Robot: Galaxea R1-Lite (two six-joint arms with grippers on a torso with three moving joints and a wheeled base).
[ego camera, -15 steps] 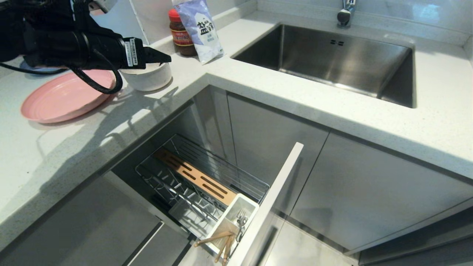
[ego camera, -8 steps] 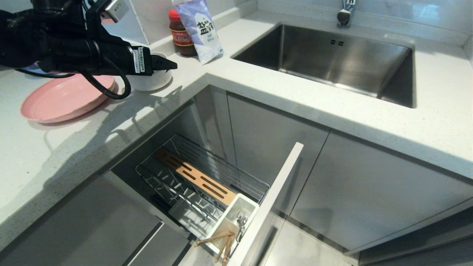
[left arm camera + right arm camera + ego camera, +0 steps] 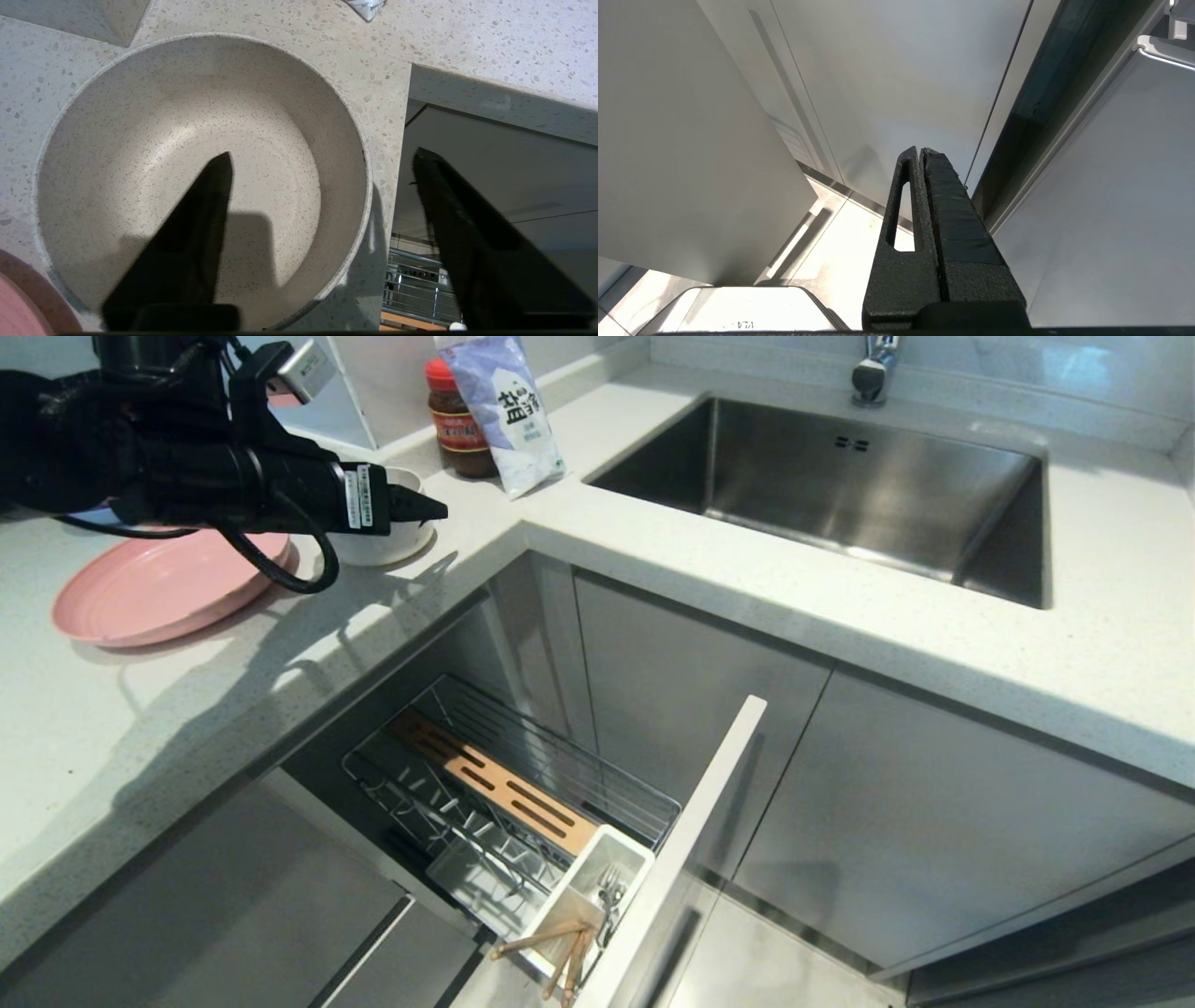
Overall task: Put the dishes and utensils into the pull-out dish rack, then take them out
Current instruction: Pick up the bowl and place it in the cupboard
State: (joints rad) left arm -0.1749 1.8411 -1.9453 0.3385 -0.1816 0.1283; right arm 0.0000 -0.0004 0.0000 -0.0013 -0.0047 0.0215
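Bowl (image 3: pixel 187 154) first: small, off-white and speckled, it sits upright on the countertop (image 3: pixel 168 709) close to the corner edge above the open drawer, just beside the pink plate (image 3: pixel 159 588). It looks rigid and light, probably a moulded plastic or fibre composite, with a smooth inner wall and a thin rim. My judgement is that it will not flex under a pinch, but the smooth wall could slide between the fingers if the grip is shallow. The rim wall is the sensible place to hold it, one finger inside and one outside, seated well down the side nearest the counter edge.

That is how the left gripper (image 3: pixel 322 168) is lined up. Its fingers (image 3: pixel 196 224) are spread apart and grasp nothing: in the wrist view one hangs over the bowl's hollow and the other outside the rim, over the gap past the counter edge. Whether either touches the bowl I cannot tell.

Below, the pull-out dish rack (image 3: pixel 523 803) stands drawn out with its prongs bare. The chopsticks (image 3: pixel 551 947) and the fork (image 3: pixel 611 891) stand in its white cutlery cup (image 3: pixel 588 887), so both dishes look left to load. The plate, wide and shallow, will likely be harder to lift than the bowl.

The right gripper (image 3: pixel 922 158) hangs parked beside the cabinet fronts, fingers pressed together on nothing
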